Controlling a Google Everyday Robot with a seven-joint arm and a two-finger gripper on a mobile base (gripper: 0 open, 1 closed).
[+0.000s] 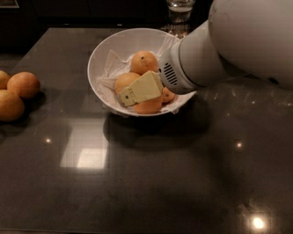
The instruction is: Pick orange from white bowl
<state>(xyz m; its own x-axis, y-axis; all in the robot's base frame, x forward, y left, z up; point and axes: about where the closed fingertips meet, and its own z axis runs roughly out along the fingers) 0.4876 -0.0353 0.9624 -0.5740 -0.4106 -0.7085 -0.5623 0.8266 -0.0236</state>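
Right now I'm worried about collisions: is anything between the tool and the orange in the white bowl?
Nothing visible is. The tool is above the white bowl, directly over the orange at the bowl's front edge. The other oranges sit close behind and beside it, not between.

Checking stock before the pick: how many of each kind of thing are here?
Oranges in the white bowl: 4
Loose oranges on the table: 3
White bowl: 1
Glass behind the bowl: 1
Gripper, above the oranges in the bowl: 1
Total: 10
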